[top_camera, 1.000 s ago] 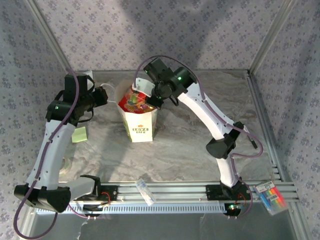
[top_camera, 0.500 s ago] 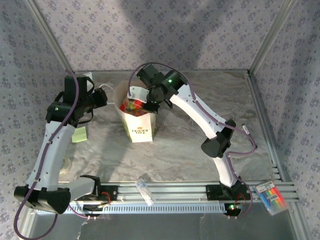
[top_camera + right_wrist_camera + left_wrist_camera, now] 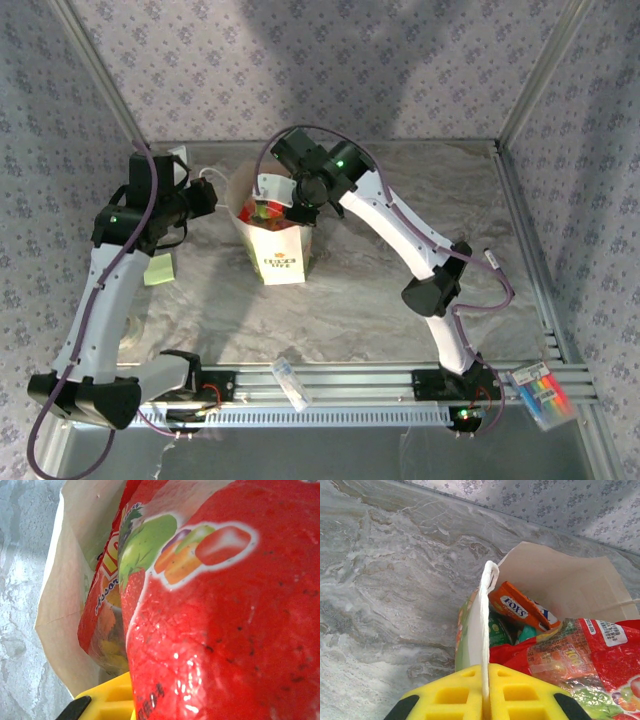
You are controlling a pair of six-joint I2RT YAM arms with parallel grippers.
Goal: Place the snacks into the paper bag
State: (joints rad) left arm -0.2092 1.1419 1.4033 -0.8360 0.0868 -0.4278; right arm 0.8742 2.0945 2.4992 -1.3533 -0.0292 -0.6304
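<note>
At the near rail lie one tube point(image 3: 288, 380) and one pack of markers point(image 3: 541, 392), neither of them snacks. Farther back stands the single bag point(image 3: 278, 258), its handle pinched in the closed left gripper point(image 3: 483, 680), while the right gripper point(image 3: 300, 207) is clamped on a red packet point(image 3: 225, 630) sunk into the bag's mouth. Beside it I count an orange packet point(image 3: 519, 609), a green packet point(image 3: 496, 630) and a teal packet point(image 3: 526, 634), four in all, so I judge the job nearly done, with the release left.

Glossy foil on the red packet point(image 3: 225, 630) — matt, smooth paper bag point(image 3: 570, 585).
</note>
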